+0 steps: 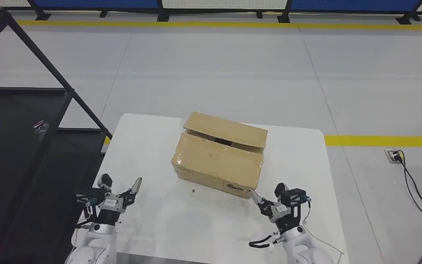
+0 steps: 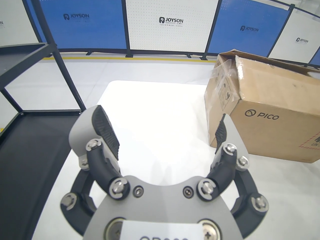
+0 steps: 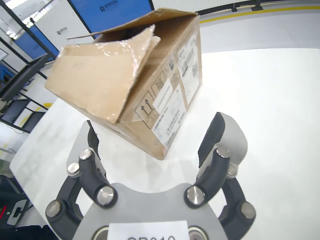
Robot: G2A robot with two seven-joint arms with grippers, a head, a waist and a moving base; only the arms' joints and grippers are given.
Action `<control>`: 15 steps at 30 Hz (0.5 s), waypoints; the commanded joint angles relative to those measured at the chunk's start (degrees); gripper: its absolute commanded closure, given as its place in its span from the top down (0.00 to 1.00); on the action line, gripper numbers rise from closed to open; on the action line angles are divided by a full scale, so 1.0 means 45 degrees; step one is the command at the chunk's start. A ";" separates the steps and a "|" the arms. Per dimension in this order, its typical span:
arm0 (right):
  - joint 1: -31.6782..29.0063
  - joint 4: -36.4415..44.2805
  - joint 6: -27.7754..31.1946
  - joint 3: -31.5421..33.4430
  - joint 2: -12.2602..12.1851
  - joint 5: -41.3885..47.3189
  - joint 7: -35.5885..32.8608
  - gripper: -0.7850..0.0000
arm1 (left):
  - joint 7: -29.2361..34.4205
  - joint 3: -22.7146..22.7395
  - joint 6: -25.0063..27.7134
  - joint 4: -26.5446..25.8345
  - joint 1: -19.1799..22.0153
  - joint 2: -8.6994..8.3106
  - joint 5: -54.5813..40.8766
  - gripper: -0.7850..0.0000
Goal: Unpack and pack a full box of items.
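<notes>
Table [image 1: 165, 221], white with rounded corners, has a black rack [image 1: 39, 165] beside its left edge. On its far half the cardboard box [image 1: 217, 162] sits at an angle, flaps loosely folded over (torn clear tape clings to their edges). Left gripper [image 2: 160, 116] hovers over the table's near left, fingers spread and empty, apart from the box. Right gripper [image 3: 155, 126], likewise spread and empty, is just beside the box's near right corner. A tiny dark speck [image 1: 192, 191] lies by the box's near face.
</notes>
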State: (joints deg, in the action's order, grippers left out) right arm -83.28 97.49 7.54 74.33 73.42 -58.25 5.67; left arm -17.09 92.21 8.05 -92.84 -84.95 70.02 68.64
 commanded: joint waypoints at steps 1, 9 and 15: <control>-0.0089 0.0006 0.1615 0.0145 -0.0061 0.0399 0.0369 1.00 | 0.0023 0.0041 -0.0300 -0.0074 -0.0010 0.0021 -0.0085 1.00; 0.0077 -0.0525 0.8145 0.0761 -0.0375 0.1270 0.1495 1.00 | 0.0336 -0.0142 -0.0673 0.0420 0.0967 0.0050 0.0379 1.00; -0.0006 -0.0367 1.0518 0.0906 -0.0539 0.0266 0.1784 1.00 | 0.1765 -0.0247 0.0034 0.1132 0.2200 0.0027 -0.0072 1.00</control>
State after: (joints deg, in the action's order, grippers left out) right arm -83.15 96.21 55.13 78.30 71.06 -56.65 14.26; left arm -10.77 91.00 8.24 -88.13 -75.77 70.17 68.40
